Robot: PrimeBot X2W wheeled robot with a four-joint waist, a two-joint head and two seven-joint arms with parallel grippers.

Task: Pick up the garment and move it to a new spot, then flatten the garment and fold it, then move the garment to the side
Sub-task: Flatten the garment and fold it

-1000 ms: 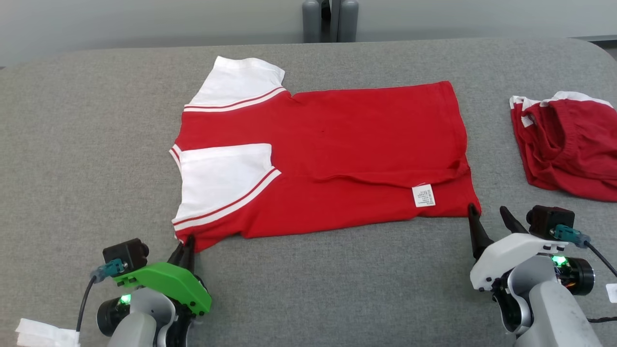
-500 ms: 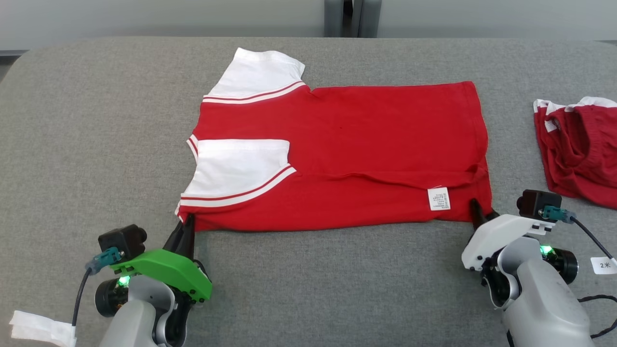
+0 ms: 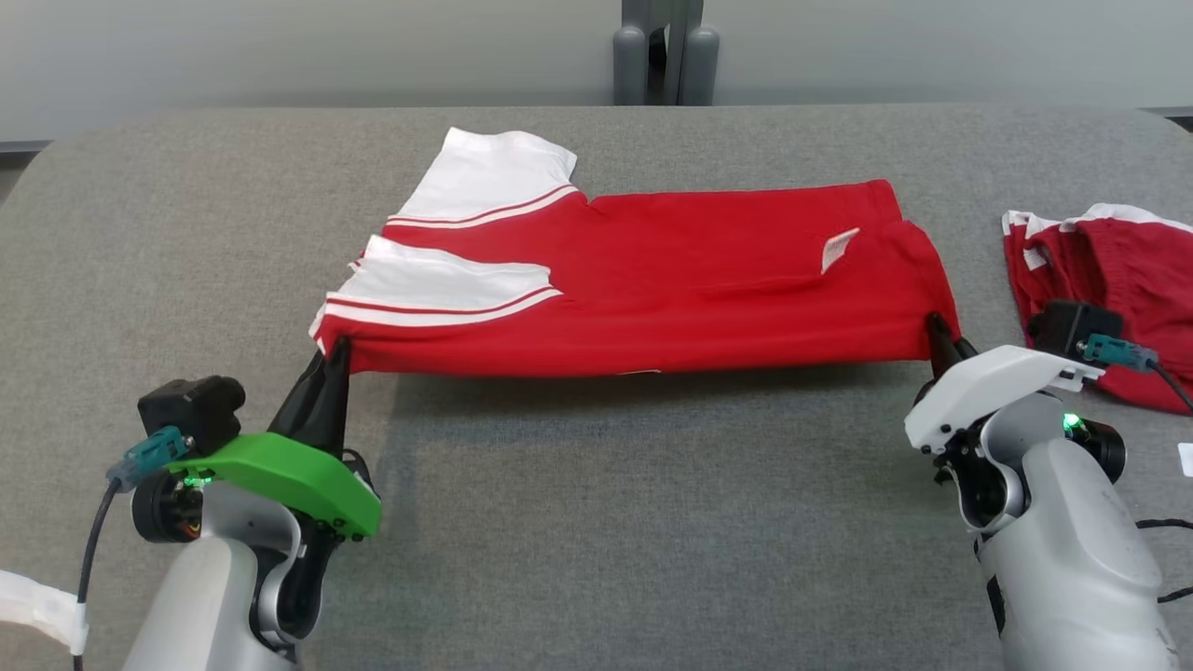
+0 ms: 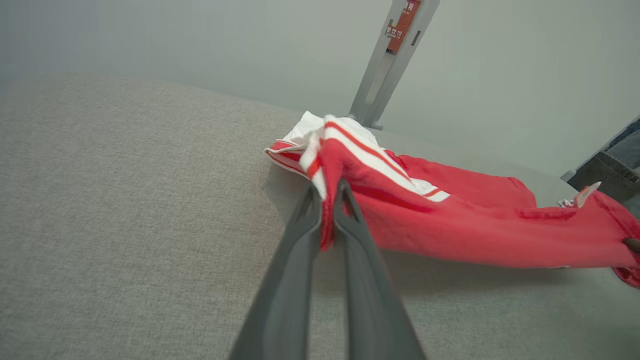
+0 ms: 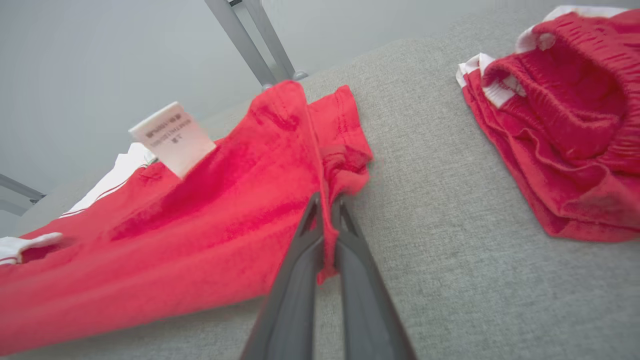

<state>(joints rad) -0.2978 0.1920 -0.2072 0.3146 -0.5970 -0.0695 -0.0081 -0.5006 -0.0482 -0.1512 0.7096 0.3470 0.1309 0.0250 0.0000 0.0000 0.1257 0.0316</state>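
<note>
Left gripper (image 3: 334,359), right gripper (image 3: 936,330) each pinched on near corner of garment (image 3: 671,298); near edge raised off table (image 3: 596,522); advise level, equal-tension carry toward far edge.

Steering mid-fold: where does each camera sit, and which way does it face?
Head: above the table, looking forward and down at the red shirt; left hand and right hand pinch its near corners.
Left wrist: on that arm, along its fingers toward the sleeve end.
Right wrist: on that arm, along its fingers toward the hem and a second red garment.
Shared: all show the shirt's white label.
</note>
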